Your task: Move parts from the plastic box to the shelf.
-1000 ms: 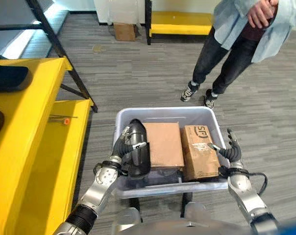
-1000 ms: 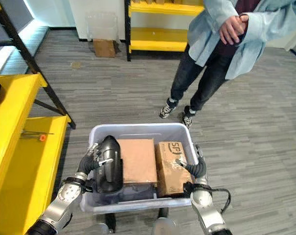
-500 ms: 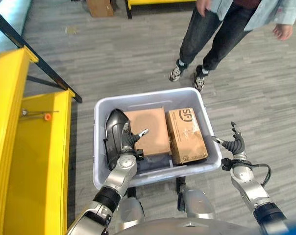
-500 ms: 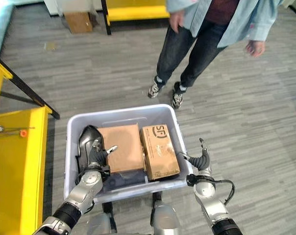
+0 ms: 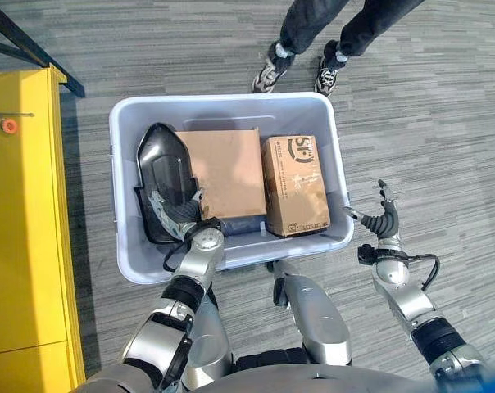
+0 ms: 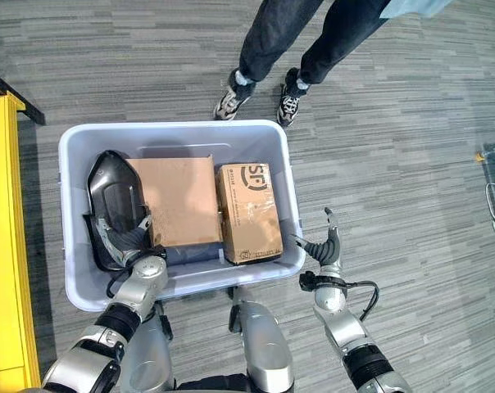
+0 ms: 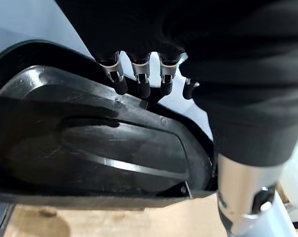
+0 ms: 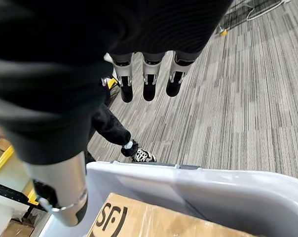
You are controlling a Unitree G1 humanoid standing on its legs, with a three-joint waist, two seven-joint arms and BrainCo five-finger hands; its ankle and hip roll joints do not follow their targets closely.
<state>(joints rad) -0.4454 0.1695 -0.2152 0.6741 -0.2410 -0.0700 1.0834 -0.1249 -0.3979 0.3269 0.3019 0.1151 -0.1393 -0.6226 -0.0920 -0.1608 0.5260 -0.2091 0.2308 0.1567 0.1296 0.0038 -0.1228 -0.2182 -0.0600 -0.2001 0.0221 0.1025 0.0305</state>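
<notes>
The robot's left hand [image 5: 175, 219] is reaching into the pale grey rectangular plastic box [image 5: 229, 110] and lying against the glossy black moulded plastic part [image 5: 164, 176] that is standing along the box's wall nearest the yellow metal shelf [image 5: 22, 217]. In the left wrist view the fingers [image 7: 140, 79] are extending fairly straight with their dark tips touching the part's upper rim, the thumb below it, so the hand is looking spread against the part rather than clamped round it.

The likely trouble is a poor hold. The part is smooth, curved and wider than the hand, and it is wedged between the box wall and the flat plain brown cardboard box [image 5: 224, 171] beside it. A lift from fingertips alone could let it slip back, or it could catch on the cardboard box or the box wall and drag the whole plastic box. A person's legs and shoes [image 5: 297, 65] are standing just beyond the plastic box's far side, which is narrowing the room for any swing that way.

The plastic box is holding at least four things: the black part, the plain cardboard box in the middle, a dark blue-grey item under it, and a narrower brown printed cardboard carton [image 5: 295, 185] on the side away from the shelf. The right hand [image 5: 383, 223] is hovering outside the plastic box near that side, fingers straight and apart, holding nothing.
</notes>
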